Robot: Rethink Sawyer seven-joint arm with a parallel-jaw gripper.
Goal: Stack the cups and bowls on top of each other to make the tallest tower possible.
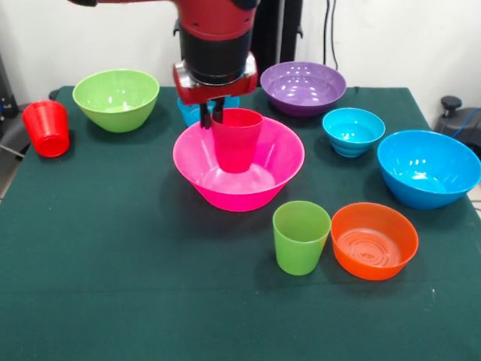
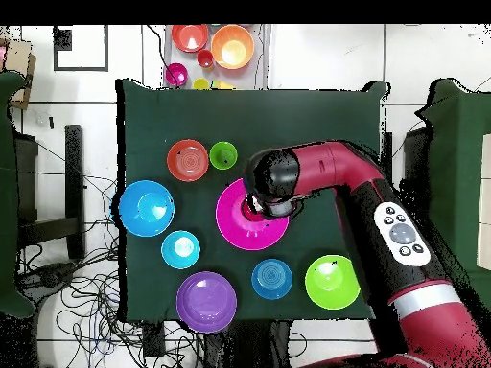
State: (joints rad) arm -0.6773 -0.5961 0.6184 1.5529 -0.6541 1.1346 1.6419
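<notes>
A red and black robot arm (image 1: 216, 45) is reaching down over a green felt-like table (image 1: 113, 286), its gripper (image 1: 213, 114) pinching the left rim of a crimson-pink cup (image 1: 237, 140). One dark finger is sitting inside the cup and the other outside, pressed together on the thin plastic wall. The tapered, handle-less cup is standing upright inside the wide hot pink bowl (image 1: 259, 179), which is sitting near the middle of the table; whether the cup's base is touching the bowl's floor is hard to tell.

Glossy round plastic bowls are ringing that pair. A lime green bowl (image 1: 116, 98) and a purple bowl (image 1: 303, 86) are standing at the far side, with a small cyan bowl (image 1: 192, 113) partly hidden behind the gripper. A second small cyan bowl (image 1: 353, 131) is sitting beside a large blue bowl (image 1: 428, 167). An orange bowl (image 1: 373, 240), showing ridged rings on its floor, is resting just beside an upright lime green cup (image 1: 301, 236) at the near side. A red-orange cup (image 1: 46, 128) is lying on its side at the table's edge, well apart from the others.

In the overhead view the arm (image 2: 384, 216) is showing a panel of round buttons; no lettering is readable.
</notes>
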